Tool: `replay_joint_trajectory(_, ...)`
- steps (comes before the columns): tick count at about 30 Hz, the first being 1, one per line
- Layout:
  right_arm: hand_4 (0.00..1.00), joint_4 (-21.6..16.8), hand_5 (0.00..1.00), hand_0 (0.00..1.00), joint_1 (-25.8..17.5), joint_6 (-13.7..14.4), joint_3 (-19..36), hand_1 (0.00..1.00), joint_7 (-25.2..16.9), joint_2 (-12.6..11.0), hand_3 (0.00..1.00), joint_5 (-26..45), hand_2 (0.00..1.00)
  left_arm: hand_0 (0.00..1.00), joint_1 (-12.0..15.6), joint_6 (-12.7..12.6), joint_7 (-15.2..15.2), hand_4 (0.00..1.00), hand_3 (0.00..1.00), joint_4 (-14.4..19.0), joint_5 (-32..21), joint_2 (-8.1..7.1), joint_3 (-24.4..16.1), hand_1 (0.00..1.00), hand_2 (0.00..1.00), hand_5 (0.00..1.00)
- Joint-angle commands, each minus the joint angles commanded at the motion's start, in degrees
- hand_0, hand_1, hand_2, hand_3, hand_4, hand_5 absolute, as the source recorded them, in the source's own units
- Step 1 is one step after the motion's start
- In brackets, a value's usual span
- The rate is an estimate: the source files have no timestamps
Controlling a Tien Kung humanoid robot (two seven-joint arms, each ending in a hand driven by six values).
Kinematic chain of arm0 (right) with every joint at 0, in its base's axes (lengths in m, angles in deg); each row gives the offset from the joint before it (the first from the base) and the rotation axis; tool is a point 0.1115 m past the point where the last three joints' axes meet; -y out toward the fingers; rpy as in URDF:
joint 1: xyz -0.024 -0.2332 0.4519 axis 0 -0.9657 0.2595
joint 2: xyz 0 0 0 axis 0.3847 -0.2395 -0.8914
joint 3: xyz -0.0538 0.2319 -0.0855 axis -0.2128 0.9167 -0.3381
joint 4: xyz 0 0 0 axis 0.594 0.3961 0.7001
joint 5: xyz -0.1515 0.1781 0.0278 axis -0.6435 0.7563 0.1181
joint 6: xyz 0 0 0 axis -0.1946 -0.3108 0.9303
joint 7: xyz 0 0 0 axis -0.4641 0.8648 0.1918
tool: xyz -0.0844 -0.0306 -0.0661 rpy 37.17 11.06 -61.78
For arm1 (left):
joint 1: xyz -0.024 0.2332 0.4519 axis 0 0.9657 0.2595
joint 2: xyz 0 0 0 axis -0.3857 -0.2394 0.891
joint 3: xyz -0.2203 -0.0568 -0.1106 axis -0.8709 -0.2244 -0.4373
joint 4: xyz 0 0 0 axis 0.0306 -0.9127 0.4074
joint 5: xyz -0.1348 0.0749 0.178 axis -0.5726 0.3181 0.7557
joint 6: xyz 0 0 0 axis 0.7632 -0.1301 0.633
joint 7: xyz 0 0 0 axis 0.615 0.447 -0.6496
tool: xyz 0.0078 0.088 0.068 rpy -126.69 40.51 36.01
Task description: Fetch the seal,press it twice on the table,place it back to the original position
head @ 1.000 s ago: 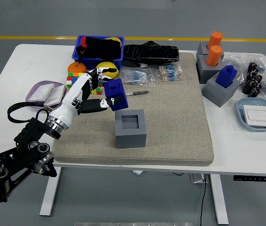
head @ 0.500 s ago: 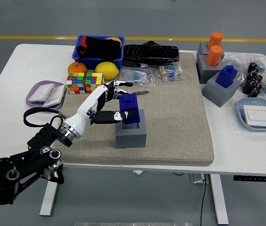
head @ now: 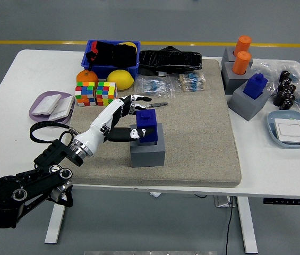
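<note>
Left hand (head: 124,118) fingers grip the blue seal (head: 147,126), upright over the gray holder (head: 147,151) at frame centre-left, just right of the hand.

A blue seal (head: 146,126) is held at the mouth of the square recess of a grey holder block (head: 147,149) at the centre of a beige mat (head: 203,133). The left hand (head: 124,118), coming in from the lower left of the frame, has its thumb across the seal's front face and its fingers spread above it. At upper left lie two puzzle cubes (head: 96,94), an orange (head: 86,76), a lemon (head: 120,78) and a blue bin (head: 112,58). At right, another blue seal (head: 256,86) and two orange cylinders (head: 241,54) stand in grey holders.
</note>
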Motion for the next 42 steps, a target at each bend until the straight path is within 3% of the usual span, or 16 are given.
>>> replay_joint_trajectory(22, 0.833, 0.0, 0.477, 0.790, 0.0, 0.0, 0.0, 0.697, -0.1, 0.0, 0.657, 0.0, 0.666, 0.633, -0.9, -0.4, -0.6, 0.654, 0.743, -2.3, -0.6, 1.24, 1.4, 0.446, 0.414, 0.002)
replay_joint_trajectory(42, 0.834, 0.0, 0.475, 0.790, -0.1, 0.0, -0.1, 0.697, -0.1, 0.2, 0.657, 0.3, 0.665, 0.634, -1.7, -0.8, -0.8, 0.655, 0.741, -2.9, 1.0, 1.04, 3.1, 0.445, 0.413, 0.002)
